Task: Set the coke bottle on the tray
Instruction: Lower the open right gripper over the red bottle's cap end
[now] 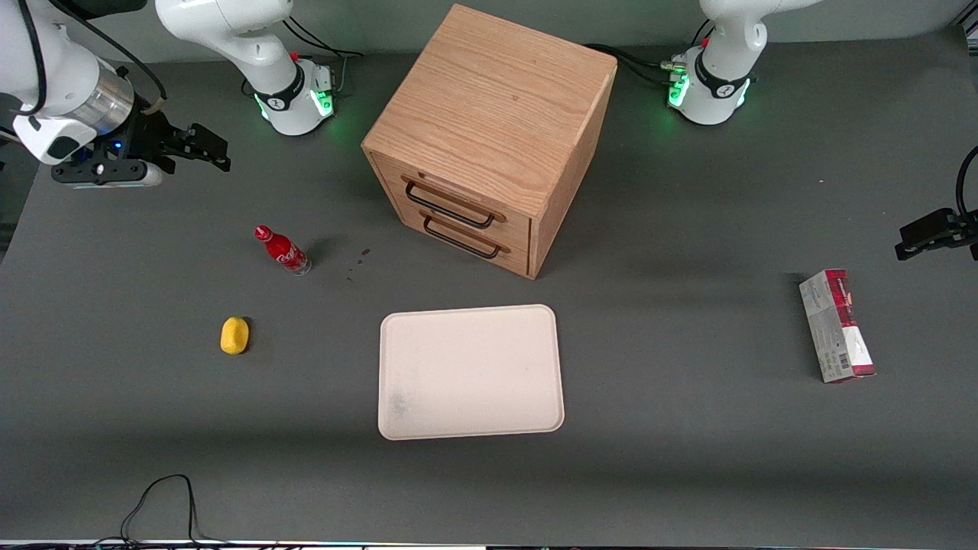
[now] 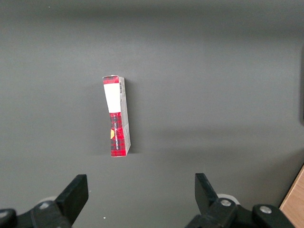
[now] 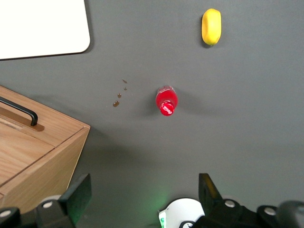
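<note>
White robot arm with a black gripper

The working arm (image 1: pixel 46 84) has smooth, glossy white shells, and a shiny silver ring (image 1: pixel 107 99) sits at its wrist. The gripper (image 1: pixel 218 153) is matt black with two angular fingers (image 3: pixel 78 194) standing apart; it hangs above the table (image 1: pixel 153 428) at the working arm's end. A small blue light (image 1: pixel 116 145) shines on its body. The round white base (image 1: pixel 294 99) carries a black band and a green light (image 1: pixel 327 103). Thin black cables (image 1: pixel 313 42) run to the base.

Robotics lab: two bench-mounted arms (image 1: pixel 252 53), grey mat (image 1: pixel 688 458).
</note>
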{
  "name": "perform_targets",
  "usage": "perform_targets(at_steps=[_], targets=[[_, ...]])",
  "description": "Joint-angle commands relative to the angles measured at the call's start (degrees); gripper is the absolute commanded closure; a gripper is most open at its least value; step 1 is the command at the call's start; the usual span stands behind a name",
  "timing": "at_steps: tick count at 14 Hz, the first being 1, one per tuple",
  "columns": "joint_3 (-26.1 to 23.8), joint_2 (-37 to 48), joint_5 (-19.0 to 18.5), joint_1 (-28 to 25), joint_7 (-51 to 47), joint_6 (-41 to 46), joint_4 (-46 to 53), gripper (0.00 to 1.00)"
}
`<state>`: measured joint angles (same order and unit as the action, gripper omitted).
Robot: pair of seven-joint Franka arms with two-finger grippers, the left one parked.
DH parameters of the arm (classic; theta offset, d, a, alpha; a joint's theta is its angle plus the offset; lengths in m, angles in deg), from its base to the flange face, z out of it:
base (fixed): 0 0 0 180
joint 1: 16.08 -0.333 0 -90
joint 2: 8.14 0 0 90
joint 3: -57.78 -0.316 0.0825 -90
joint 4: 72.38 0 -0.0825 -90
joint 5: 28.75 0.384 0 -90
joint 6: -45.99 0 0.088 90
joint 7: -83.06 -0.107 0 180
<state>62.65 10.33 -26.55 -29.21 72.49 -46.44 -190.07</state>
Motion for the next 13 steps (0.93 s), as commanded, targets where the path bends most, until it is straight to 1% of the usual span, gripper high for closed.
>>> perform_targets(at_steps=[1, 4, 7, 10, 13], targets=[[0.3, 1.7, -0.7, -0.6, -0.9, -1.7, -2.1, 0.0], [0.3, -0.3, -0.7, -0.6, -0.9, -5.0, -3.3, 0.0], [0.3, -0.5, -0.7, -0.6, -0.9, -13.0, -9.1, 0.0], [0.6, -1.6, -0.7, -0.6, -0.3, -16.9, -12.9, 0.0], [0.7, -1.8, -0.9, -0.6, 0.0, -25.2, -19.4, 0.0]])
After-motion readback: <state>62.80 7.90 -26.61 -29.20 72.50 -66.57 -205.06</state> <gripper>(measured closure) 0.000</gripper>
